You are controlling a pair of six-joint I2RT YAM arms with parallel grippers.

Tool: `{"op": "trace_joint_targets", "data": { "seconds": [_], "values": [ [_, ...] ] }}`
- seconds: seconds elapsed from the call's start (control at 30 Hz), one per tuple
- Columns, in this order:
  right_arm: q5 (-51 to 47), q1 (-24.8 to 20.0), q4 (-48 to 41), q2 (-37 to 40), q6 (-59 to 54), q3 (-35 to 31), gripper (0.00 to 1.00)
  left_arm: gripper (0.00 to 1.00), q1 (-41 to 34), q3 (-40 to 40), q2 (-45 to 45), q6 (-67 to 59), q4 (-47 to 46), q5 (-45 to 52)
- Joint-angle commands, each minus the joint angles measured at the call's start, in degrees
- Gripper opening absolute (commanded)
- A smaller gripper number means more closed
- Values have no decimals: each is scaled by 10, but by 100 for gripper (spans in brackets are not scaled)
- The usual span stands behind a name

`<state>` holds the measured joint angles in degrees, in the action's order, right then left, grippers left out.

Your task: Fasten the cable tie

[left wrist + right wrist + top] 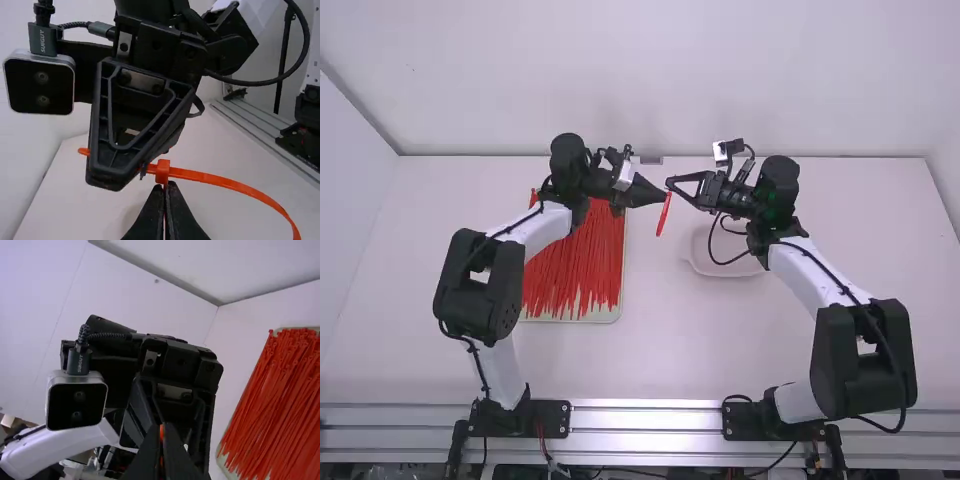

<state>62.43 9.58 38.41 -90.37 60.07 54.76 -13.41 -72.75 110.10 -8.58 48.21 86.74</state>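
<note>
as left gripper (163,186) and right gripper (161,432) pinched cable tie (215,178) at 12 o'clock | judged light, springy, slick | best held near head (162,170)

The cable tie (210,177) is smooth red plastic with a soft shine. The right gripper (120,175) is dull black plastic with ribs. The table (720,330) is white, smooth and matt. The rail (640,412) along its edge looks like shiny grey metal.
</note>
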Motion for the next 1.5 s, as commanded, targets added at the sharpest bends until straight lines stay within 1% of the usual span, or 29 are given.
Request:
{"op": "trace_joint_targets", "data": {
  "seconds": [0.0,0.27,0.53,0.73,0.93,1.13,1.33,1.47],
  "values": [
    [0,-2,1,-4,1,19,0,2,-3,4,-3,2,0,-6],
    [-34,-2,2,-4,1,19,0,2,-5,4,-3,-25,-37,-6],
    [-56,-7,1,-4,2,19,0,2,-5,4,-3,-30,-52,-5],
    [-70,-7,1,-4,-11,23,0,2,-5,4,-3,-80,-102,-4],
    [-75,-8,-3,-4,-35,39,0,2,-5,4,-3,-80,-103,-4],
    [-73,-26,-3,-4,-35,56,0,2,-5,4,-3,-80,-102,11],
    [-72,-30,-55,-4,-54,88,0,2,-5,9,-3,-80,-105,9],
    [-75,-21,-92,-4,-73,116,0,2,-11,18,-3,-80,-103,9]
  ]
}}
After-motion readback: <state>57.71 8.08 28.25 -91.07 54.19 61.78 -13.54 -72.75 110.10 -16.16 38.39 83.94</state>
